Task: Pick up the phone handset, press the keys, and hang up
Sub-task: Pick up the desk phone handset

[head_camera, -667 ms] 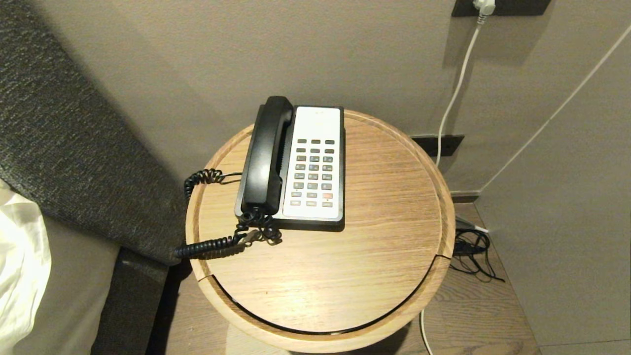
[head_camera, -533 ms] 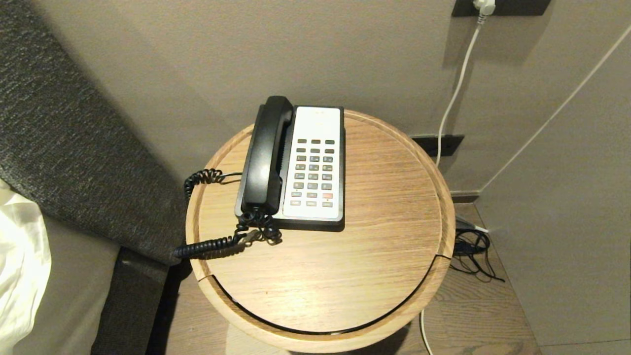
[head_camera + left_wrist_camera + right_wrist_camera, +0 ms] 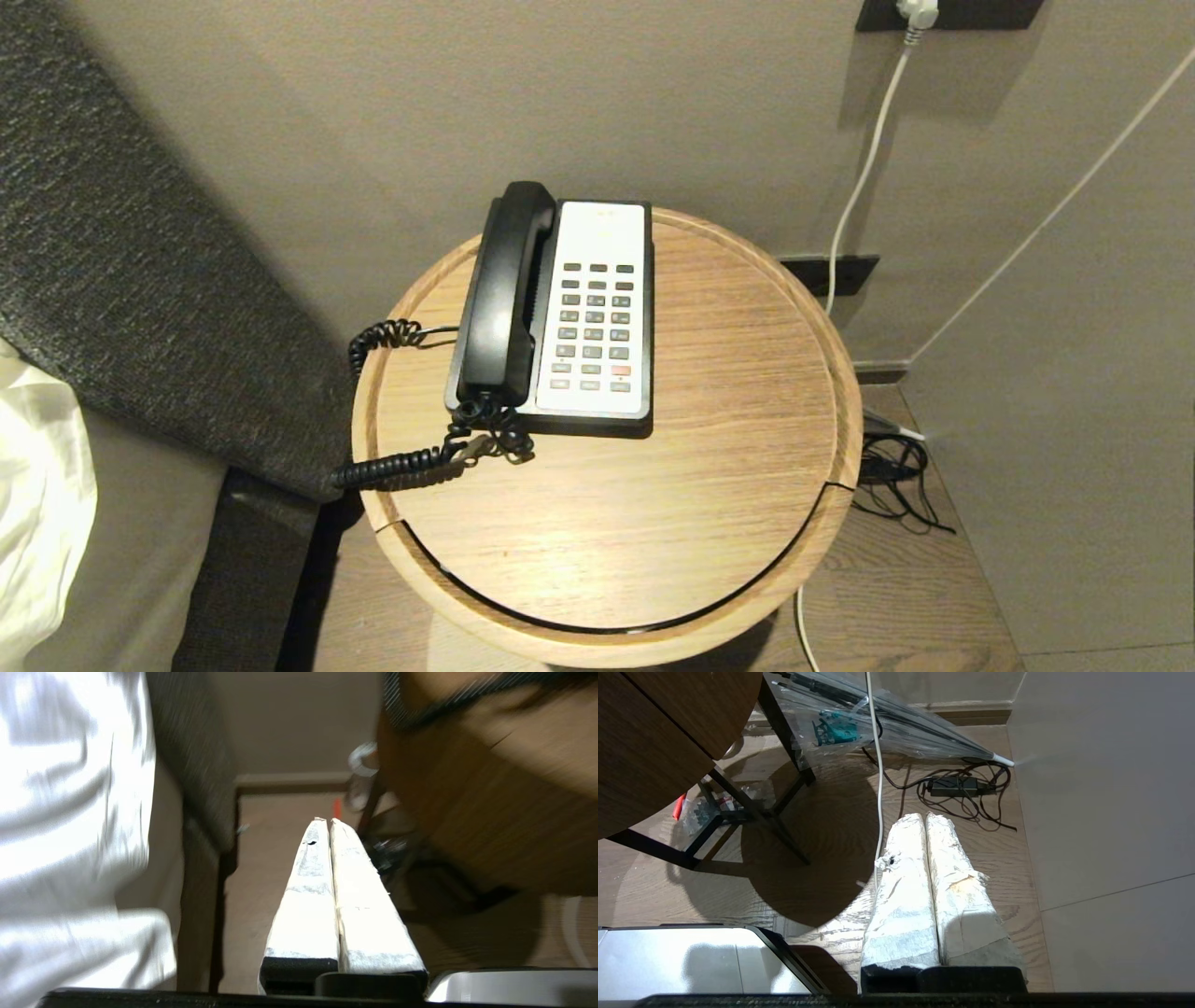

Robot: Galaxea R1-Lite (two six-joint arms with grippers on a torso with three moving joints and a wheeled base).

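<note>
The glossy black phone handset lies in its cradle on the left side of the black-and-white phone base, on a round wooden table. Its black coiled cord loops off the table's left edge. The keys sit in rows in the white faceplate. Neither arm shows in the head view. My left gripper is shut and empty, low beside the table near the floor. My right gripper is shut and empty, low over the wooden floor to the table's right.
A dark upholstered headboard and white bedding lie left of the table. A white cable hangs down the wall at the right. Black cables and an adapter lie on the floor, with a plastic-wrapped umbrella.
</note>
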